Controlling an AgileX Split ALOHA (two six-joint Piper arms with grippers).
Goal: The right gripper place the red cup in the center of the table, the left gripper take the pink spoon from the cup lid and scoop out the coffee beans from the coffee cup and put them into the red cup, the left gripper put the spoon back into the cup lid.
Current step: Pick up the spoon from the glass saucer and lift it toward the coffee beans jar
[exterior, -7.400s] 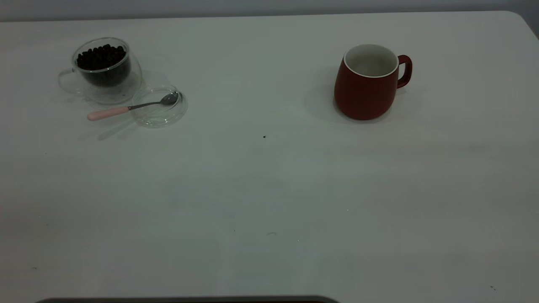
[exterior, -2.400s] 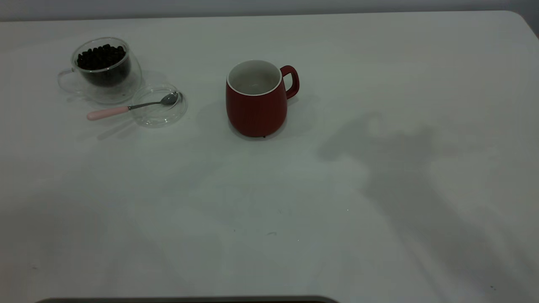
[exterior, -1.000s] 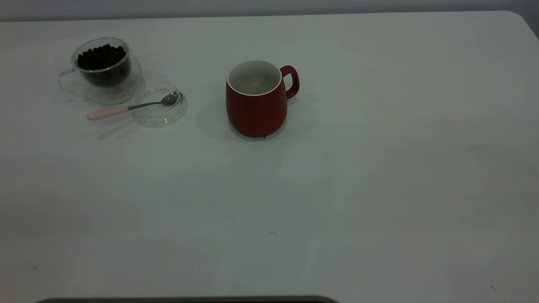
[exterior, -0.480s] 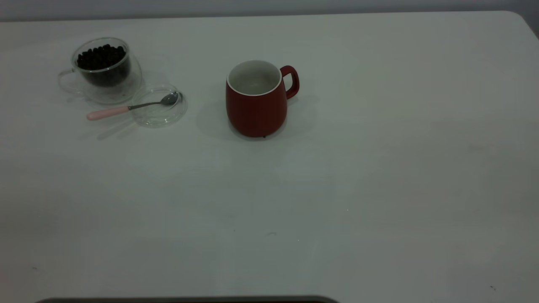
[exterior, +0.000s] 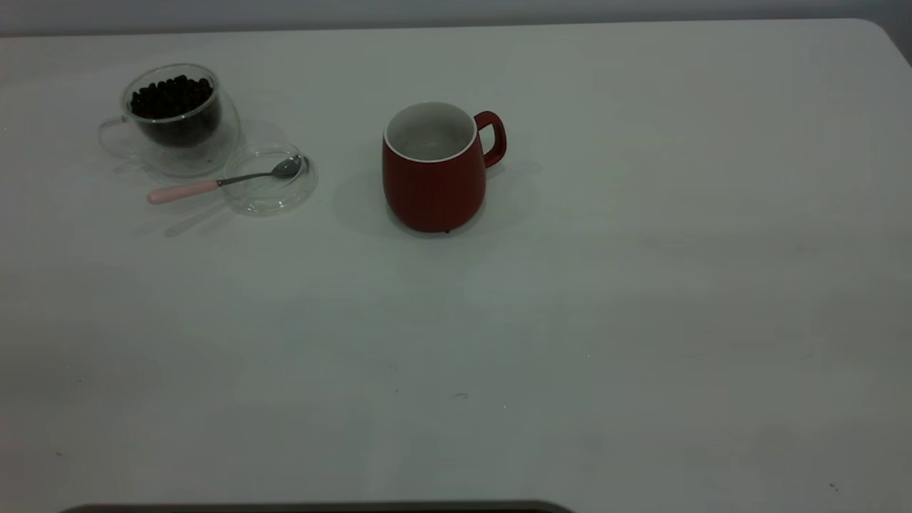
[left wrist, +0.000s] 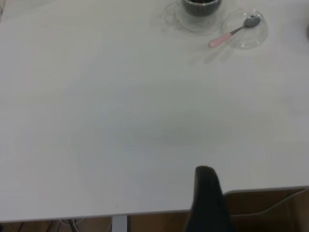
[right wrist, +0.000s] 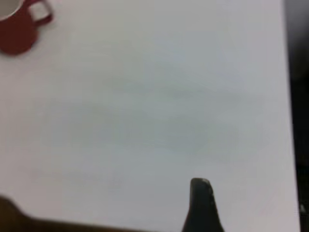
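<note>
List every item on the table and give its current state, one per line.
red cup: upright, empty, mid-table, handle to the exterior view's right.
coffee cup: upright, holding coffee beans.
cup lid: flat on the table beside the coffee cup.
pink spoon: bowl in the lid, handle sticking out.
left gripper: back at the table edge.
right gripper: far from the red cup.

No readable text, labels, brands or numbers on anything in view.

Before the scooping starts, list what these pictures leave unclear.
- Left gripper: left wrist view shows one black finger, the rest cut by the edge; open or shut unknown.
- Right gripper: same in the right wrist view.
- Coffee cup: cut by the left wrist view's edge.
</note>
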